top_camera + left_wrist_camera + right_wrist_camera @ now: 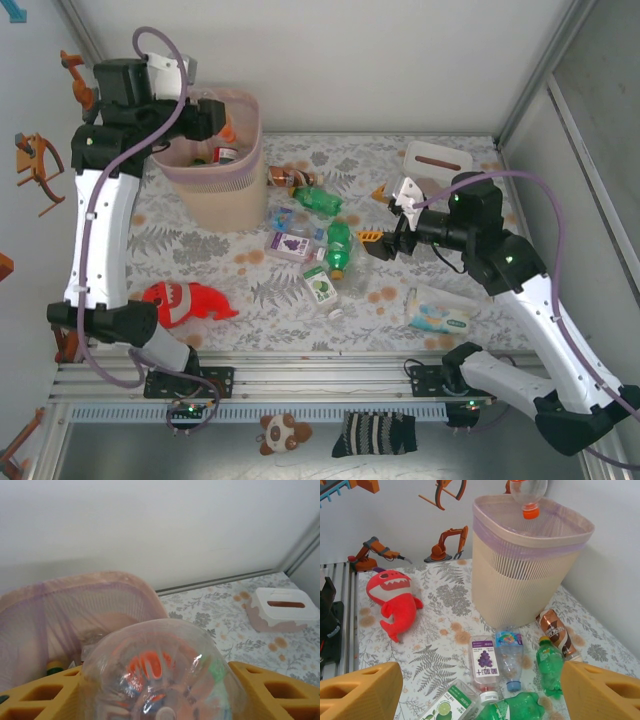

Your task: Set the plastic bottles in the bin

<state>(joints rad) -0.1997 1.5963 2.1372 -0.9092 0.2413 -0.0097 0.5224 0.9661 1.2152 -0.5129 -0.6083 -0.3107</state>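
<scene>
Left end effector [213,117] pinches a clear bottle [527,492], cap down, over the bin [530,580]; right end effector [375,215] hangs spread.

At twelve o'clock I see a plain white back wall [380,60], evenly lit. The table [200,240] wears a grey leaf-print cloth with brown blotches. At nine o'clock the left wall [40,95] carries orange robot-arm stickers [38,168]. A metal frame post [540,80] rises at two o'clock.
</scene>
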